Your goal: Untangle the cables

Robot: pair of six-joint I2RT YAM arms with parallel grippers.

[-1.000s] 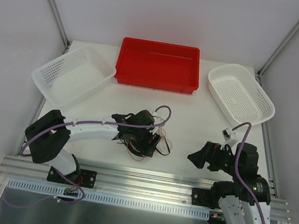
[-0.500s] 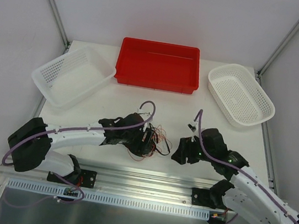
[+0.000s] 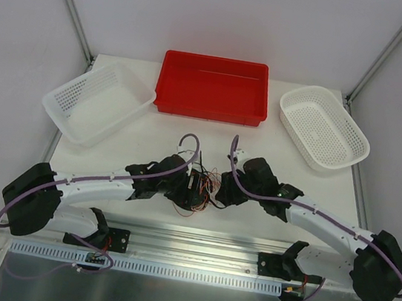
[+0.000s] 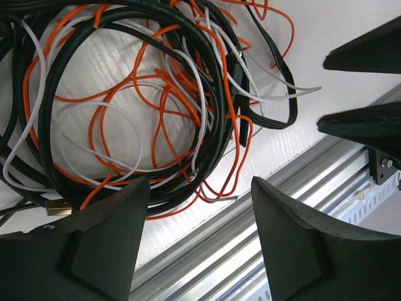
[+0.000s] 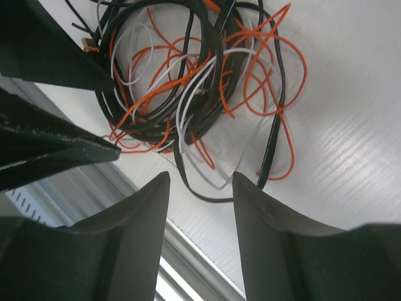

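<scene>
**A:** Where are the cables (image 3: 197,189) sitting?

**B:** In one tangled heap on the table (image 3: 289,163), on the near side of the red tray (image 3: 209,111), towards the arm bases and roughly in line with the tray's middle. Black, orange and white strands run through each other. The thicker black ones coil into a rough ring, and the thin orange and white ones cross it.

**A:** And the left gripper (image 4: 200,188)?

**B:** It is low over the heap, on the side away from the tray. Its jaws stand well apart and hold nothing. Through the gap you see bare table and the metal rail (image 4: 250,238). The heap lies just beyond the fingertips, and a gold plug (image 4: 59,207) on a black cable sits just beside one finger.

**A:** The right gripper (image 5: 200,179)?

**B:** It faces the left one across the heap, also nearer the arm bases than the tray. Its jaws are parted, less widely than the left ones. The bottom loop of a black cable lies on the table just off the tips. It is in line with the gap but not pinched, so this gripper holds nothing either.

**A:** Anything else on the table?

**B:** Two white baskets, one (image 3: 70,98) off the tray's left end and one (image 3: 350,153) off its right end, both well apart from the heap
</scene>
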